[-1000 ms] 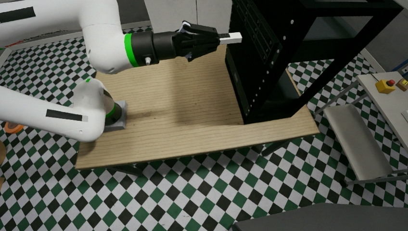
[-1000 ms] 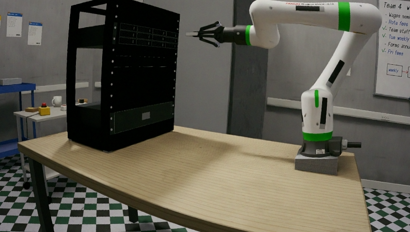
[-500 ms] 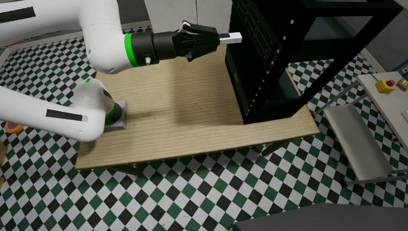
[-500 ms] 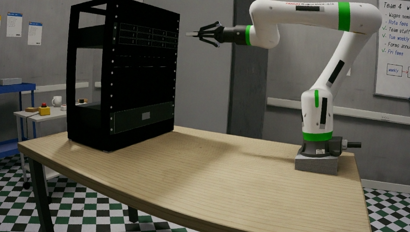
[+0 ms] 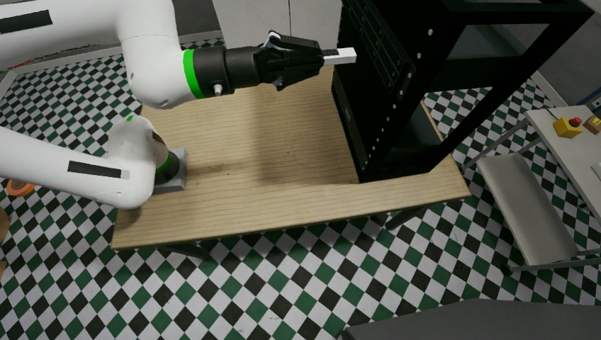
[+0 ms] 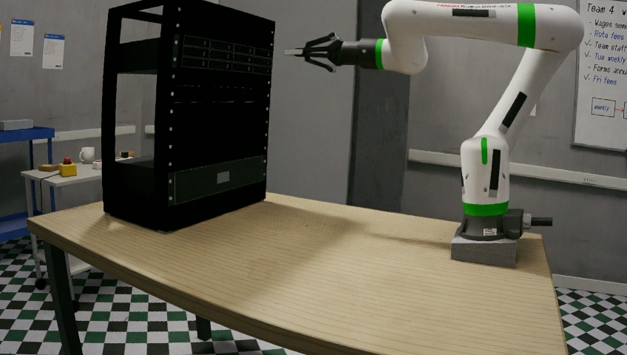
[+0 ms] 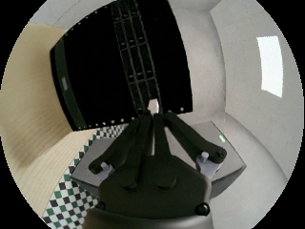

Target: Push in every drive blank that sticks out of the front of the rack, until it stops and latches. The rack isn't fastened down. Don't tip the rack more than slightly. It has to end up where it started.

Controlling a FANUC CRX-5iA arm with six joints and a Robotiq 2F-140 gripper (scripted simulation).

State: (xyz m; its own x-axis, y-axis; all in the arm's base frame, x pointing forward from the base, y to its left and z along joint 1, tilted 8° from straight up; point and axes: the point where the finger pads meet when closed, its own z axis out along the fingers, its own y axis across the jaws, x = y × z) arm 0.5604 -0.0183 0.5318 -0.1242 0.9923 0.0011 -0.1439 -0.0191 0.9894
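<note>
A black open rack (image 5: 426, 76) (image 6: 131, 132) (image 7: 95, 62) stands upright on the wooden table (image 5: 261, 168) (image 6: 307, 281). Rows of drive blanks (image 5: 381, 48) (image 6: 226, 55) (image 7: 138, 62) fill the top of its front face; from these views they all look level with the face. My gripper (image 5: 351, 54) (image 6: 286, 52) (image 7: 154, 105) is shut and empty, its pale fingertips pointing at the blanks. It hovers at the height of the blank rows, a short way clear of the rack's front.
A wide panel with a grey label (image 6: 222, 177) (image 5: 348, 113) sits low on the rack front. The arm's base (image 6: 483, 248) (image 5: 171, 176) stands at the table's other end. A side table with a yellow button box (image 5: 567, 126) (image 6: 68, 168) stands behind the rack.
</note>
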